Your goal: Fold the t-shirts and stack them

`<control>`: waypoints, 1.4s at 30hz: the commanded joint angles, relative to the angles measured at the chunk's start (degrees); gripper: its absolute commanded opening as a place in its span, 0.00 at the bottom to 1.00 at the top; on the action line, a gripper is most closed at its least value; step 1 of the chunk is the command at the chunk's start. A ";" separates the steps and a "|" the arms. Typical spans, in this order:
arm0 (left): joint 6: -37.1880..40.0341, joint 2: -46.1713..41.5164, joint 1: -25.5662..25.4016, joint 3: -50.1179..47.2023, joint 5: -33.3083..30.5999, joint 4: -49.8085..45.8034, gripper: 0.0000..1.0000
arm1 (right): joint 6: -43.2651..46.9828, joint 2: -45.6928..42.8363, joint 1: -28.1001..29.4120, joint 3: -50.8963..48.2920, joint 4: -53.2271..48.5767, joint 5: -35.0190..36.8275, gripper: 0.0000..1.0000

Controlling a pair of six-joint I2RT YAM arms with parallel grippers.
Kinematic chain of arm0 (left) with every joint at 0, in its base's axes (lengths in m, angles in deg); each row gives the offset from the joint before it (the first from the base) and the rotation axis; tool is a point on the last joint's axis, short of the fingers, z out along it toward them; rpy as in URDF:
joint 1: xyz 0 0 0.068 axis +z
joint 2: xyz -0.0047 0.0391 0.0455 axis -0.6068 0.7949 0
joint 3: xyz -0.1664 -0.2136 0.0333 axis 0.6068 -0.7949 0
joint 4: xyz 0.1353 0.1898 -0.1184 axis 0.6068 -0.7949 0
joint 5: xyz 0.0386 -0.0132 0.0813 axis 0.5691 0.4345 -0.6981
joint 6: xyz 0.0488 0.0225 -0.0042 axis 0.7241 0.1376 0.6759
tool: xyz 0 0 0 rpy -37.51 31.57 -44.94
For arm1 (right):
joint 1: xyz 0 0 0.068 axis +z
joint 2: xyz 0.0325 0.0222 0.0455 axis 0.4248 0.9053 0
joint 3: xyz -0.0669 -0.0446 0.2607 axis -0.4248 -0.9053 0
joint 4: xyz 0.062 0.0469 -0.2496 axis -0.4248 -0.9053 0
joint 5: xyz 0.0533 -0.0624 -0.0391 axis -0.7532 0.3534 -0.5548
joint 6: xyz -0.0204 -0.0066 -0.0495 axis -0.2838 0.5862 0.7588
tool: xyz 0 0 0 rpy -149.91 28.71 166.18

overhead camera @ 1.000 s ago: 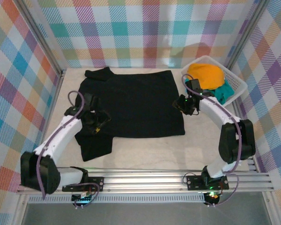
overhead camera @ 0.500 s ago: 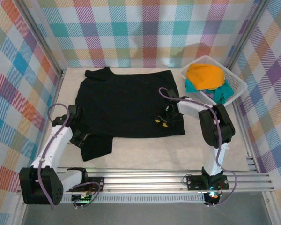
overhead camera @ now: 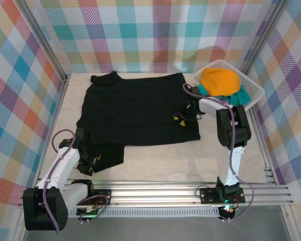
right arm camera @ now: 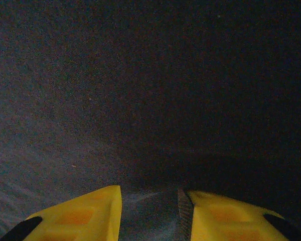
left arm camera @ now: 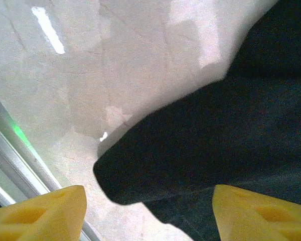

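The black t-shirt (overhead camera: 140,110) lies spread flat across the middle of the table (overhead camera: 160,160). There's no fold in it that I can see, so I'd call this the very start of the job. Nothing is stacked anywhere.

At the far right, the basket (overhead camera: 256,93) holds the orange t-shirt (overhead camera: 219,80) and the teal t-shirt (overhead camera: 238,99), both crumpled and waiting their turn.

The left gripper (overhead camera: 92,160) hangs over the near-left sleeve (left arm camera: 200,150). Its fingers are spread wide and hold nothing, and the sleeve's rounded edge sits below the gap.

The right gripper (overhead camera: 179,118) is down on the right part of the shirt. Its jaws are drawn narrow, with flat black cloth below the gap between them, and nothing is held yet.

Now for room. A bare strip of table runs along the near side, between the hem line and the rail (overhead camera: 165,193). The sleeve sits close to that rail and to the left wall (overhead camera: 25,100), so it's tight there. The shirt's far edge runs near the back wall, and its right edge comes just beside the basket. The freest room, I'd say, is inward, over the shirt itself.
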 commanded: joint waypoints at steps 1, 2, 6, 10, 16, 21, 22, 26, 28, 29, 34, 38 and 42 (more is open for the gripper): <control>1.73 -0.63 -0.36 1.58 2.02 -1.49 0.70 | 3.13 2.93 -2.07 1.00 -4.10 5.10 0.37; 2.52 -0.46 -0.41 2.00 1.71 -2.41 0.70 | 4.06 3.11 -2.49 1.81 -4.45 5.97 0.37; 4.79 -0.11 -0.49 1.79 0.11 -2.76 0.68 | 7.36 2.31 -2.95 3.22 -1.99 2.59 0.40; 4.69 1.95 -2.76 -0.13 1.06 -0.69 0.65 | 7.87 -3.90 -2.08 1.06 -0.74 2.52 0.43; -0.85 4.56 -13.25 -3.03 2.69 3.85 0.64 | 7.56 -13.90 -0.59 -3.92 -0.43 2.15 0.44; -4.94 5.61 -17.22 -6.41 3.09 7.91 0.50 | 6.37 -20.83 0.92 -7.95 -1.49 3.25 0.44; -5.15 6.15 -17.45 -6.77 3.69 9.88 0.44 | 5.98 -22.32 1.33 -8.99 -1.26 3.42 0.44; -4.77 8.51 -18.46 -5.39 3.81 16.56 0.26 | 4.48 -27.41 2.67 -13.31 -1.21 4.92 0.44; -3.21 9.71 -18.55 -4.00 2.42 16.77 0.15 | 3.67 -30.54 2.68 -17.07 -0.58 6.96 0.43; -2.36 9.97 -18.64 -3.54 1.59 16.42 0.02 | 3.12 -32.70 2.68 -19.05 -0.95 9.17 0.43; -2.14 1.04 -18.82 -2.08 -3.00 8.44 0.00 | -3.08 -40.82 -2.05 -29.05 -4.79 16.09 0.44; -2.74 -7.18 -18.82 -0.61 -5.68 0.70 0.00 | -5.27 -40.96 -8.20 -33.52 -3.84 14.89 0.44; -2.53 -9.18 -18.80 0.67 -6.84 -4.10 0.00 | -5.54 -36.36 -10.18 -33.43 -1.75 14.95 0.42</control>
